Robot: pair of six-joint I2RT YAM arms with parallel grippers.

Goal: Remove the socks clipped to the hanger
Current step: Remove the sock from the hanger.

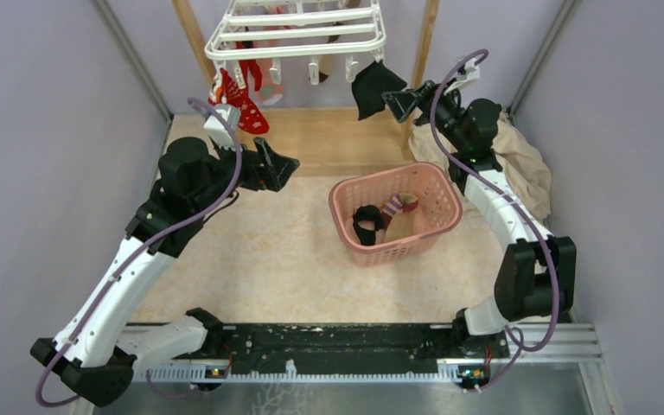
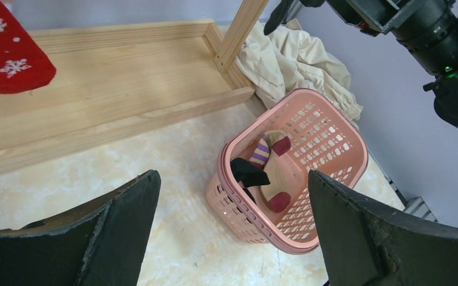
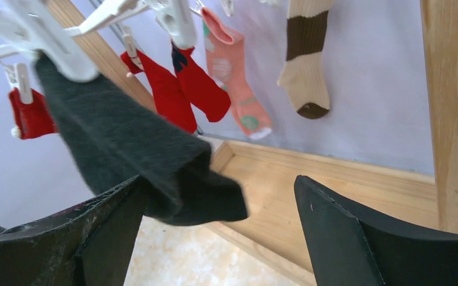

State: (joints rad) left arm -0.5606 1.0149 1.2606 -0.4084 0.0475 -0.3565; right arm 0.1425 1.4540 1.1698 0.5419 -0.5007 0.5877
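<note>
Now right gripper (image 3: 214, 196) spread wide around black sock (image 3: 125, 143).

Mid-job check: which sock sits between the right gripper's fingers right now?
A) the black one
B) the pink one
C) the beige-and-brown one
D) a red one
A: in the right wrist view the black sock, hanging from a white clip, has its lower end between the open fingers of the right gripper.

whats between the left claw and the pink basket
Only bare beige tabletop between the left claw and the pink basket, clearest in the top view.
</note>
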